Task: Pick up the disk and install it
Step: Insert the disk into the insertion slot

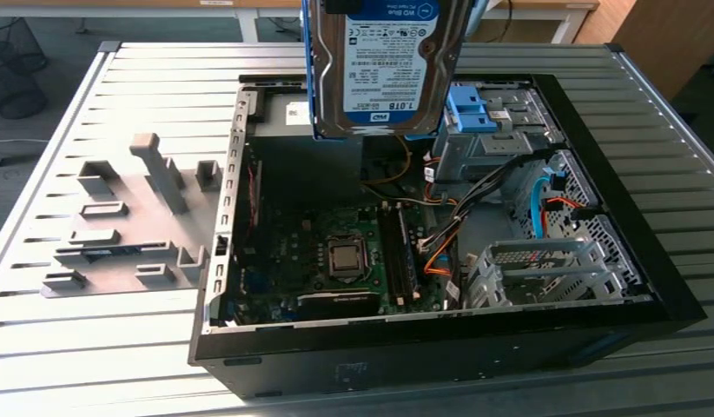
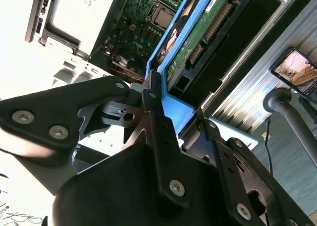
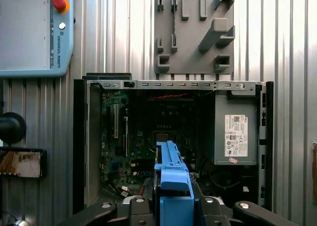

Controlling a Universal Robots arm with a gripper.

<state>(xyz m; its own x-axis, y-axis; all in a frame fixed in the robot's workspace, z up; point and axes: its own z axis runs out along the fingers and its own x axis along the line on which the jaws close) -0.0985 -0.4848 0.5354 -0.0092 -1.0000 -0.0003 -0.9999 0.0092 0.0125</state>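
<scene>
The disk [image 1: 386, 65], a silver hard drive with a white-and-blue label and a blue frame along its edges, hangs on edge above the open computer case [image 1: 647, 261], over its back part. My gripper [image 2: 173, 104] is shut on the disk's blue frame [image 2: 171, 109], one black finger on each side. The drive's green circuit side [image 2: 198, 32] faces the second wrist view. In the first wrist view the blue frame [image 3: 171, 171] stands edge-on between the fingers of my gripper [image 3: 173, 203], above the motherboard [image 3: 163, 137].
Inside the case, a grey drive bay with a blue bracket [image 1: 473, 113] sits at the back right, and a perforated metal cage [image 1: 543, 269] at the front right, among orange and blue cables. A grey fixture plate [image 1: 125, 234] lies left of the case. A teach pendant [image 3: 34, 32] lies on the slatted table.
</scene>
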